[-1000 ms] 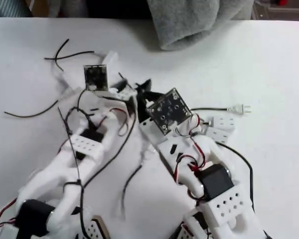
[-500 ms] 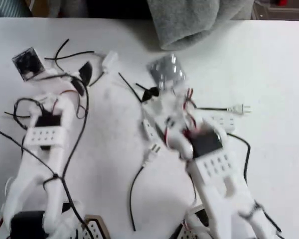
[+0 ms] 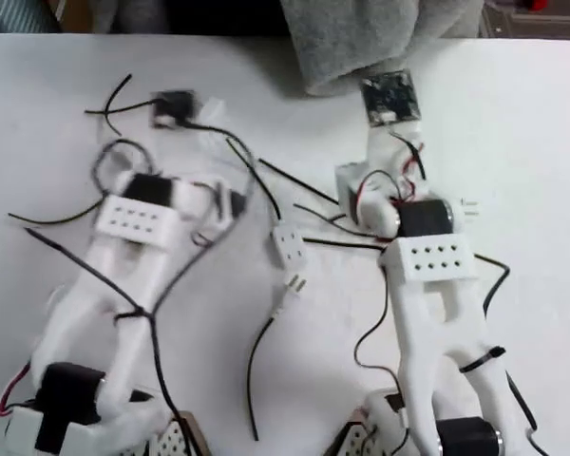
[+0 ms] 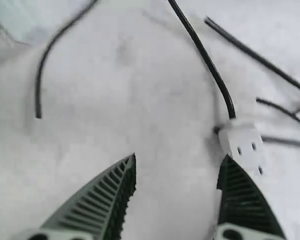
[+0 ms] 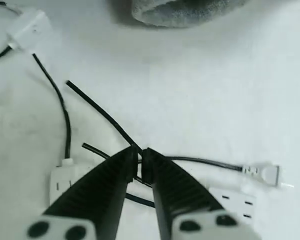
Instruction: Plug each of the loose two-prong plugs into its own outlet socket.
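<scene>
On the white table [image 3: 532,114] the left arm [image 3: 133,223] lies over a tangle of black cords. Its wrist view shows the left gripper [image 4: 179,160] spread wide above bare tabletop, with nothing between the fingers. The middle socket [image 3: 287,245], a white block on a black cord, sits just beside one of those fingers [image 4: 240,192] and lies between the two arms in the high view. A loose plug [image 3: 293,282] rests just below it, prongs turned toward the socket but not pushed in, its cord trailing to the near edge. A grey cloth [image 3: 361,38] hangs over the far edge. The right arm [image 3: 427,256] stretches up the right side. The right gripper [image 5: 139,152] has its tips pressed together over crossing black cords; whether it pinches one cannot be told. Beyond it a second plug [image 5: 262,171] lies flat on the table, unplugged, with a second socket [image 5: 230,197] near it.
</scene>
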Controlling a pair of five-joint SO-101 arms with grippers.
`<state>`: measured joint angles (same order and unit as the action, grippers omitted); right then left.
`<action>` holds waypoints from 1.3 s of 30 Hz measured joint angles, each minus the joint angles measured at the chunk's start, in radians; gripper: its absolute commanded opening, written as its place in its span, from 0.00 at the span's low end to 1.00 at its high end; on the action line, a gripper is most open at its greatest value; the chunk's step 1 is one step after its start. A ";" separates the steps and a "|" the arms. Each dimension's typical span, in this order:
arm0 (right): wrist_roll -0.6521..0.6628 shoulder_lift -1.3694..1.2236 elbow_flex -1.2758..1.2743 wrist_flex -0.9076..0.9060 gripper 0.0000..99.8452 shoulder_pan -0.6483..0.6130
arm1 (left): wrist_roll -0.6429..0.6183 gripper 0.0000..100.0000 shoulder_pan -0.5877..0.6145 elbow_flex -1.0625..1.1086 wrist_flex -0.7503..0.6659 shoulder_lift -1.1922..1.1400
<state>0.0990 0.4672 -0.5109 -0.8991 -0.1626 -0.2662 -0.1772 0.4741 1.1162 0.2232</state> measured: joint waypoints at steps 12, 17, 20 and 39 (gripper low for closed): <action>0.000 -0.005 -0.310 0.235 0.09 0.186 | 0.167 0.27 -0.253 0.187 -0.104 -0.003; 0.000 -0.005 -0.356 0.281 0.09 0.207 | 0.324 0.27 -0.282 0.239 -0.121 -0.003; 0.000 -0.005 -0.368 0.299 0.09 0.212 | 0.396 0.27 -0.301 0.252 -0.123 -0.003; 0.000 -0.005 -0.368 0.304 0.09 0.209 | 0.422 0.26 -0.385 0.222 -0.164 -0.152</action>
<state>0.0990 0.4626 -0.8792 -0.5953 0.0460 0.1557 -0.5623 0.6966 0.9521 0.0713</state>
